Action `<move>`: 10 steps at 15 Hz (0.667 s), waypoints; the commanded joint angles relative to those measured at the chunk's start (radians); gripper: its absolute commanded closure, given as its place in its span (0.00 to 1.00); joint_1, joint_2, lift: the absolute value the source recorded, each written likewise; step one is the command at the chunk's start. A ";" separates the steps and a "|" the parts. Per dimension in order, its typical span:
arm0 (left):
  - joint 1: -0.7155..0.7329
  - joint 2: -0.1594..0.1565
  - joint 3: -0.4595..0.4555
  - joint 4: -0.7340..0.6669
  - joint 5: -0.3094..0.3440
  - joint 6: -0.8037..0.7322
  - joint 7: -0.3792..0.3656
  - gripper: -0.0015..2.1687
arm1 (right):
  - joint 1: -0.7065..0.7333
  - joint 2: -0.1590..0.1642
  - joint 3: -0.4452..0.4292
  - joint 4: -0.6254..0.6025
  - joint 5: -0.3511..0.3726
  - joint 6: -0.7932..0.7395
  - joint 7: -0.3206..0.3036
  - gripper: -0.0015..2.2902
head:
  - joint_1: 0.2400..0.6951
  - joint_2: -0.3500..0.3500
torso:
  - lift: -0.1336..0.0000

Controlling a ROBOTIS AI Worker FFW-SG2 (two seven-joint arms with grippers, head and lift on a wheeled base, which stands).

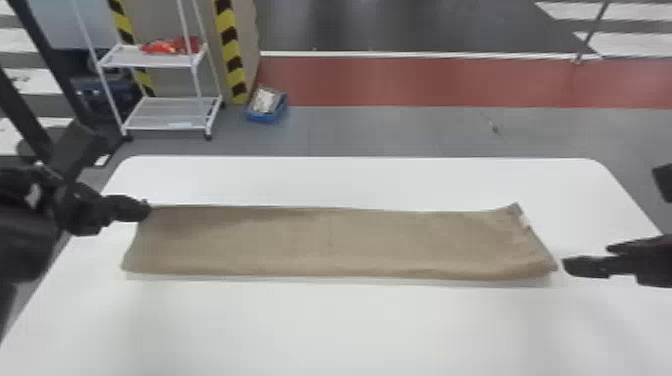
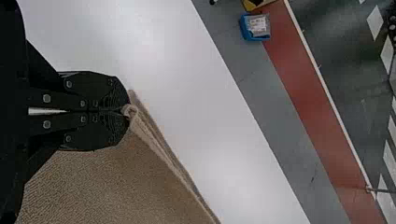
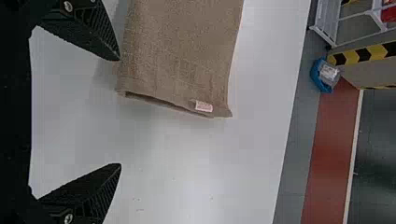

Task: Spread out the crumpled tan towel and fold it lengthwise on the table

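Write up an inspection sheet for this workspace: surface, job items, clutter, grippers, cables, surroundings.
Surface: white table, with a few small specks near its right side.
Job items: tan towel laid out as a long, folded strip, its layers parted at the right end; small white label near the far right corner.
Clutter: blue bin on the floor beyond the table, with something pale in it.
Left gripper: shut on the towel's far left corner.
Right gripper: open, just off the towel's right end.
Cables: nothing seen.
Surroundings: white rack with red items on its upper shelf; red band across the grey floor.
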 commanded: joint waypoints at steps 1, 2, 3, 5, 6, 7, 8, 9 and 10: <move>0.017 0.001 0.009 -0.002 0.014 -0.002 0.023 0.00 | 0.010 0.001 -0.031 -0.004 -0.015 0.004 -0.001 0.04 | 1.00 0.50 | 0.07; 0.021 -0.002 0.014 -0.005 0.021 -0.002 0.033 0.00 | 0.008 0.001 -0.045 -0.004 -0.034 0.010 -0.003 0.04 | 1.00 0.50 | 0.07; 0.032 -0.005 0.027 -0.014 0.032 -0.002 0.038 0.00 | 0.006 0.001 -0.055 -0.004 -0.050 0.016 -0.003 0.04 | 1.00 0.50 | 0.07; 0.043 -0.008 0.040 -0.033 0.037 0.001 0.039 0.01 | 0.005 0.001 -0.058 -0.004 -0.050 0.016 -0.003 0.04 | 1.00 0.49 | 0.07; 0.046 -0.013 0.052 -0.042 0.043 0.001 0.038 0.01 | 0.006 0.003 -0.061 -0.004 -0.050 0.019 -0.017 0.04 | 1.00 0.49 | 0.07; 0.049 -0.013 0.058 -0.057 0.058 0.004 0.038 0.02 | 0.008 0.006 -0.072 -0.004 -0.057 0.016 -0.032 0.04 | 1.00 0.49 | 0.07; 0.066 -0.014 0.078 -0.065 0.071 0.004 0.035 0.01 | 0.005 0.007 -0.080 -0.004 -0.075 0.019 -0.054 0.04 | 1.00 0.49 | 0.07; 0.074 -0.016 0.081 -0.085 0.077 0.004 0.035 0.02 | -0.001 0.007 -0.087 -0.004 -0.086 0.019 -0.069 0.04 | 1.00 0.48 | 0.07; 0.083 -0.014 0.083 -0.093 0.077 0.004 0.033 0.02 | -0.009 0.006 -0.097 -0.004 -0.093 0.019 -0.070 0.04 | 1.00 0.47 | 0.07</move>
